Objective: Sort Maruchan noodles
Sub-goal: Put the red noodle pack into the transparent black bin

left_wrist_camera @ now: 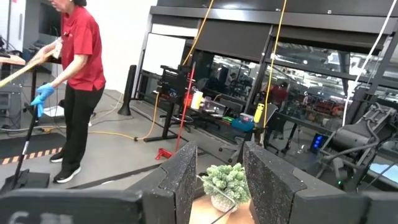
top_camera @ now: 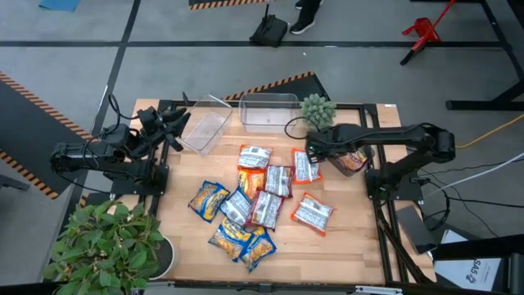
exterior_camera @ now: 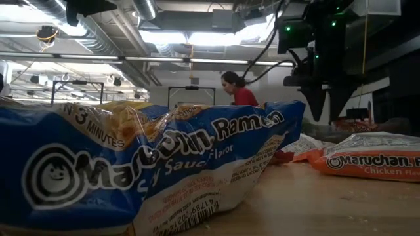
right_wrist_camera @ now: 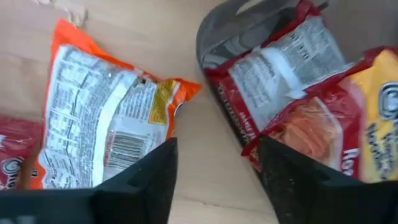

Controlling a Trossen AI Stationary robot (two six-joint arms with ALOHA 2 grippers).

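Note:
Several Maruchan packets lie flat in a loose pile (top_camera: 254, 201) mid-table: yellow-and-blue, orange and red-and-silver ones. A blue soy-sauce packet (exterior_camera: 131, 170) fills the low view's foreground, with an orange chicken packet (exterior_camera: 371, 162) to its right. My right gripper (top_camera: 313, 152) hovers open above the table, between an orange packet (right_wrist_camera: 106, 124) and a bin holding red packets (right_wrist_camera: 298, 93); its fingers touch neither. My left gripper (top_camera: 173, 123) waits open at the table's far left, beside a tilted clear bin (top_camera: 205, 129).
A second clear bin (top_camera: 268, 109) stands at the far edge, with a small green spiky plant (top_camera: 318, 109) to its right. A large leafy plant (top_camera: 110, 242) sits at the near left corner. A person in a red shirt (left_wrist_camera: 78, 68) sweeps the floor beyond the table.

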